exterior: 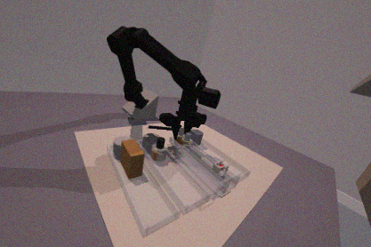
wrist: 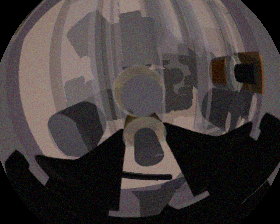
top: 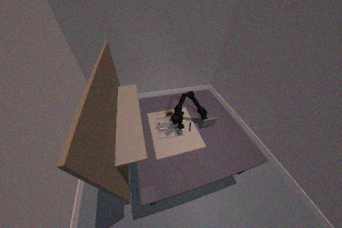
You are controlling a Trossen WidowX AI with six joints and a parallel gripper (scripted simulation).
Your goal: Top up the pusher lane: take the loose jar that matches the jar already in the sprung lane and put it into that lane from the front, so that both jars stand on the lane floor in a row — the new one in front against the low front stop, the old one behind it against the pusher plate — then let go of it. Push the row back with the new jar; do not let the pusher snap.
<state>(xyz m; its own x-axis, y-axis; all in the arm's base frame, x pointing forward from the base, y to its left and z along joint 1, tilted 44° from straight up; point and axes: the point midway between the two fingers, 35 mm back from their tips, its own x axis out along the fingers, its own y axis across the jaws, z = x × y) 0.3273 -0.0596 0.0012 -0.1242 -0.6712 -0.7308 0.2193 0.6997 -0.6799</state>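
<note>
Gripper [top: 180, 125] [exterior: 181, 136] [wrist: 143, 129] closed on a jar at the lane tray's front end

Its fingers grasp the pale-topped loose jar [exterior: 181, 139] [wrist: 144, 131], which sits between the fingertips; whether its base touches the lane floor, I cannot tell. Seen from the wrist, a second pale-rimmed jar [wrist: 140, 92] stands directly ahead of it, farther into the clear lane tray [exterior: 145, 228].

Around and under the tray spreads the purple-grey table [top: 222, 160] [exterior: 32, 213], with a pale mat [top: 181, 149] [exterior: 261, 171] directly beneath. Above the tray's front end, the black arm [top: 190, 95] [exterior: 158, 52] bends downward. An orange box [top: 169, 111] [exterior: 133, 159] [wrist: 258, 72] stands in the tray's outer lane. Near the tray's front end, on the opposite side, is a grey cylinder [exterior: 196, 136] [wrist: 73, 127]. A black-capped jar [exterior: 159, 153] [wrist: 245, 74] stands at the tray, near the box. Past the tray's front lies a thin dark rod [top: 189, 126] [exterior: 160, 128] [wrist: 147, 176].
</note>
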